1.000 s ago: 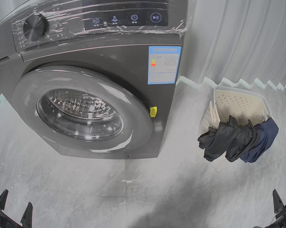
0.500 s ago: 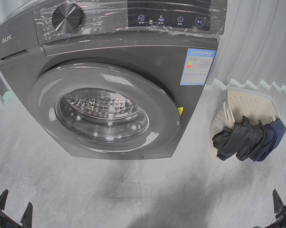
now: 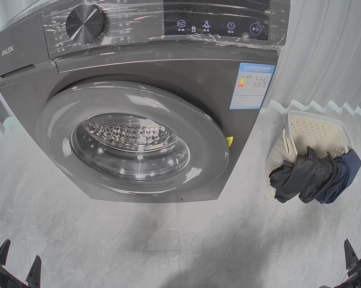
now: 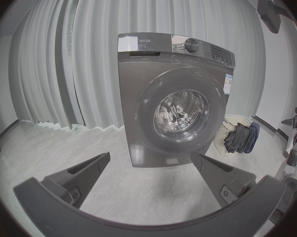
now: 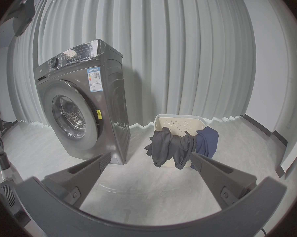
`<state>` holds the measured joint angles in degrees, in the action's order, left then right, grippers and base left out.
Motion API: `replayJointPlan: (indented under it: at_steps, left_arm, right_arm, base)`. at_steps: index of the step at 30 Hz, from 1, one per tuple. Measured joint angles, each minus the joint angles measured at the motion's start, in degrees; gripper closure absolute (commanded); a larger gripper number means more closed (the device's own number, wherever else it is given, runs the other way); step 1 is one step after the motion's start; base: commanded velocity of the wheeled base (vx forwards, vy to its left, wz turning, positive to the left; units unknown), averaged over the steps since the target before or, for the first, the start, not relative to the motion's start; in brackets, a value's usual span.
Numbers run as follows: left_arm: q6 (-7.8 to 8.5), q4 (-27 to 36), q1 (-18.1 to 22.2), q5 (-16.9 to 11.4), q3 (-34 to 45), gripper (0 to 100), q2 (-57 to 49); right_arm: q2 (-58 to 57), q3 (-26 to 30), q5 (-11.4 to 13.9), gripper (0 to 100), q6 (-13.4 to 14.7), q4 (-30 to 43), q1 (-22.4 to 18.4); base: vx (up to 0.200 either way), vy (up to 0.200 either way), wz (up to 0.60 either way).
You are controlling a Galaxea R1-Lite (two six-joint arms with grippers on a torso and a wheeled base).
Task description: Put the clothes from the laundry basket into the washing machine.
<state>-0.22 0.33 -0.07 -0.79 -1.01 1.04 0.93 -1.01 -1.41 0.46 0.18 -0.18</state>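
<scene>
Charcoal-black garments [image 3: 302, 177] and a navy blue garment [image 3: 344, 173] hang crumpled over the near rim of a cream perforated plastic laundry basket [image 3: 316, 131]. Their loose ends spill down its outer wall toward the pale grey marbled floor [image 3: 108, 229]. These clothes sit at the right of the head view, a little below mid-height. The navy piece is at the far right of the heap, touching the black ones. Behind them the basket's inner wall shows cream plastic dotted with small cross-shaped holes.

The black right pincer [image 3: 358, 241] is in the lower right corner of the head view, below the clothes and well apart from them, with floor between. Its fingers are spread wide and grip nothing. The black left pincer [image 3: 19, 257] is in the lower left corner, across the frame from the clothes. It is likewise spread wide and holds nothing.

The basket stands on the floor just beside the right front corner of a dark grey front-loading washing machine [image 3: 148, 73], which takes up the upper left and centre of the head view. The machine's round door [image 3: 132, 101] is closed, and the steel drum shows through its glass porthole. Clear plastic film wraps the control panel around a round metal dial [image 3: 85, 23]. A blue label [image 3: 252, 85] sits at the upper right of the machine's front. A white pleated curtain [image 3: 328, 41] hangs behind the machine and the basket.
</scene>
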Motion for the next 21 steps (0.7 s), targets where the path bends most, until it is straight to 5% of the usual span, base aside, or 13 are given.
replayJointPlan:
  at_steps: [5,21]
  left_arm:
    - [-0.02,0.0,0.0,0.0,0.0,0,0.0]
    - [0.06,0.0,0.0,0.1,0.0,0,0.0]
  right_arm:
    - [0.0,0.0,0.0,0,0.0,0.0,0.0]
    - [0.0,0.0,-0.1,0,0.3,0.0,0.0]
  base:
    - [0.0,0.2,0.0]
    - [0.0,0.0,0.0]
